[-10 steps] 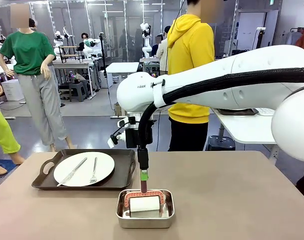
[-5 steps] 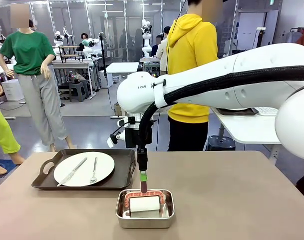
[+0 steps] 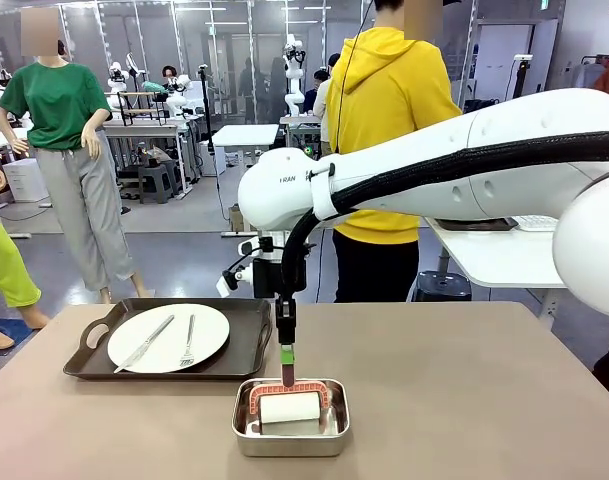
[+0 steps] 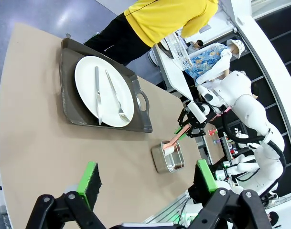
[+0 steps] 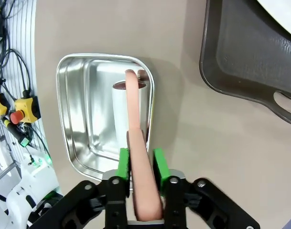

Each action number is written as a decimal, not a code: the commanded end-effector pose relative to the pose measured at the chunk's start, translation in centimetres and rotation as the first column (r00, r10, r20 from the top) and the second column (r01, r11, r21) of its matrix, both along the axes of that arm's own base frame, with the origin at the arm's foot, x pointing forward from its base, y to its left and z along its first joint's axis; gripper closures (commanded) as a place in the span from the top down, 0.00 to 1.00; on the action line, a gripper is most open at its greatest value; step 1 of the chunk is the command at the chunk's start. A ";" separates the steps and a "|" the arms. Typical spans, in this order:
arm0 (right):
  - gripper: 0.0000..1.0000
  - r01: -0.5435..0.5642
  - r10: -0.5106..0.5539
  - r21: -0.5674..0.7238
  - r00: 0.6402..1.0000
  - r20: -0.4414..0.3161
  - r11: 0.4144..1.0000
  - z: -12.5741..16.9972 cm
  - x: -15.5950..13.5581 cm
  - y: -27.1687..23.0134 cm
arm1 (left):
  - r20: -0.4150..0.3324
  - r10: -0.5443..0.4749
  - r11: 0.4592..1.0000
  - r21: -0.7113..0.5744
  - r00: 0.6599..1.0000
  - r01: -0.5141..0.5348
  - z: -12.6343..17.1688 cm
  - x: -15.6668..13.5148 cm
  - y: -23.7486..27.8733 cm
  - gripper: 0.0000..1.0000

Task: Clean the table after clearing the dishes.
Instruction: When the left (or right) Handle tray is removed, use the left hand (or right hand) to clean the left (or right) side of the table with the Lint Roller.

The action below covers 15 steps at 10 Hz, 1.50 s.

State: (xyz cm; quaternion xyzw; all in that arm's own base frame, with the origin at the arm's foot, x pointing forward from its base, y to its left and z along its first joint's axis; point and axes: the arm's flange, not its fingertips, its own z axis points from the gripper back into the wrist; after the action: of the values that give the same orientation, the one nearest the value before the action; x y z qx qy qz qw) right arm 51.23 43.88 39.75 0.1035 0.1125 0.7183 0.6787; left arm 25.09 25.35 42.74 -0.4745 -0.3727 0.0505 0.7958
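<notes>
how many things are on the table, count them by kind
dark brown rectangular handled tray: 1
round white plate: 1
silver knife: 1
silver fork: 1
small rectangular steel pan: 1
white roller with pink handle: 1
total: 6

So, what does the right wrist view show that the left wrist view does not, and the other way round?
Right wrist view: close up, the right arm's jaws shut on the pink handle of the white roller, which lies in the steel pan.
Left wrist view: the whole white plate with knife and fork, a person in yellow, and the left arm's open jaws.
Shared: the pan, the dark tray, the brown table.
</notes>
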 end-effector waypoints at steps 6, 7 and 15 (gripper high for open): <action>0.00 0.159 -0.160 -0.023 0.987 -0.027 0.987 3.8 -3.9 -0.9 | 0.012 -0.008 1.000 -0.004 1.000 0.008 0.0 -0.1 0.2 1.00; 0.00 0.219 -0.218 -0.031 0.975 0.044 0.975 6.3 -4.7 -1.7 | 0.012 -0.008 1.000 -0.004 1.000 0.008 0.0 -0.1 0.2 1.00; 0.00 0.959 -0.966 0.113 0.256 0.031 0.258 9.1 -7.5 -16.9 | 0.012 -0.008 1.000 -0.004 1.000 0.008 0.0 -0.1 0.2 1.00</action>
State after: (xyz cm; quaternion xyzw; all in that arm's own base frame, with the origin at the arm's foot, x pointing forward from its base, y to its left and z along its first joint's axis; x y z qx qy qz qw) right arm 46.84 28.04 49.40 0.1163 0.0015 0.2294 0.9664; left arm 25.08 25.36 42.74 -0.4745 -0.3727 0.0506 0.7958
